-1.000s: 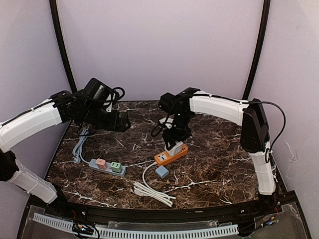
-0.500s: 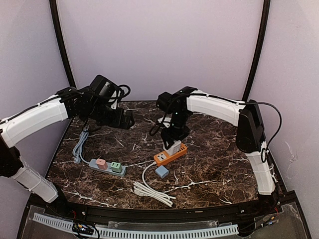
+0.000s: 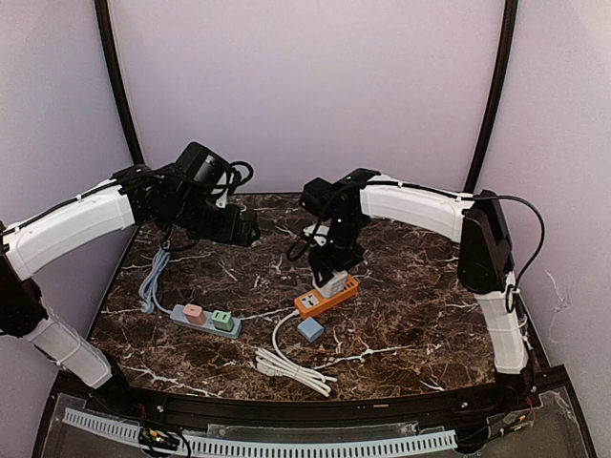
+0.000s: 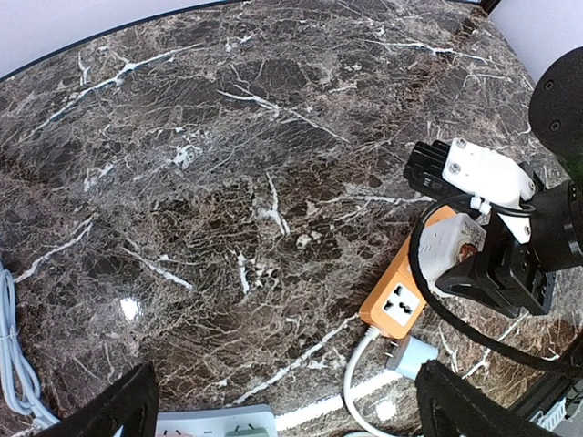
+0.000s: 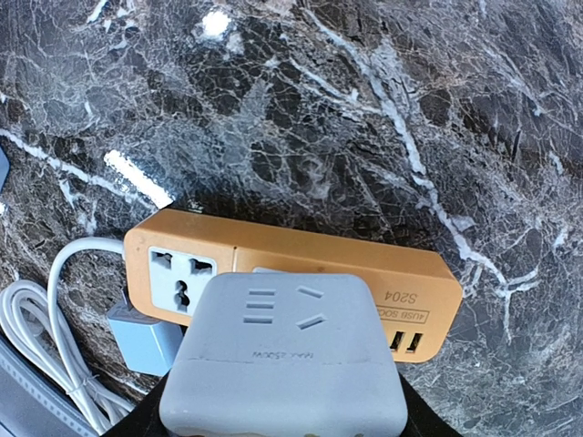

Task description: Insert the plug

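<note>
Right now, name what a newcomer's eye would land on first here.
The orange power strip at the middle of the dark marble table stands out, with the right gripper clamping a pale grey adapter directly over it. Near the left front lies a grey power strip carrying a pink plug and a green plug, while the left gripper hangs open above the far left.

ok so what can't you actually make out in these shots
Prongs of the adapter: right wrist view, its own body covers them, so seating in the orange strip is unclear.
Same joint, top view: the adapter's body covers it, and it is too small.
The grey strip: left wrist view, cut off by the bottom edge.
</note>
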